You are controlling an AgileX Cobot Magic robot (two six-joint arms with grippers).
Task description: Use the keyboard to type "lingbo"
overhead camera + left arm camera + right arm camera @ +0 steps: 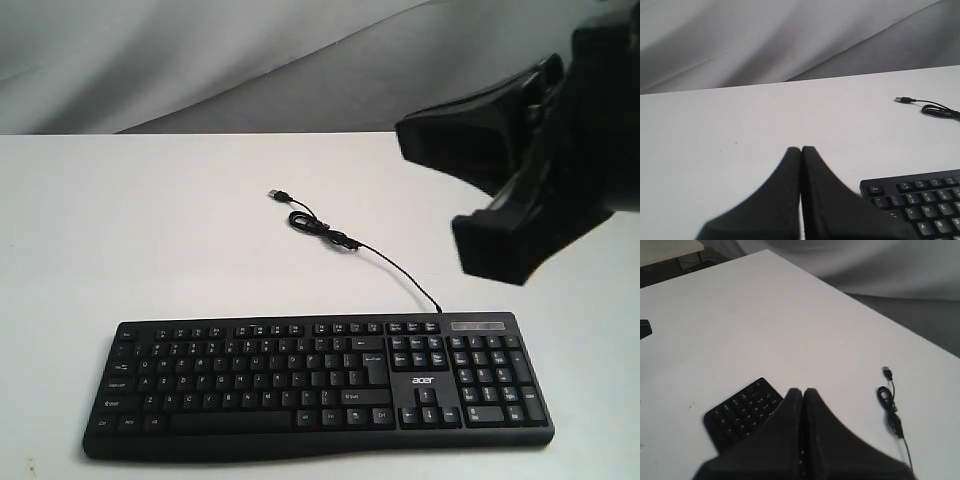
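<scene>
The black keyboard (320,385) with white legends and an "acer" logo lies flat along the near edge of the white table (150,230). Its thin cable (380,262) runs back to a small coil and a loose USB plug (279,194). My right gripper (408,140) hovers high above the table, behind the number pad end, shut and empty. In the right wrist view its tips (802,391) are pressed together over the keyboard (740,412). My left gripper (801,149) is shut and empty, just off the Esc corner of the keyboard (920,205). It is out of the exterior view.
Grey cloth (250,60) hangs behind the table's far edge. The coiled cable (888,405) lies on the table behind the keyboard. A dark object (644,328) pokes in at the edge of the right wrist view.
</scene>
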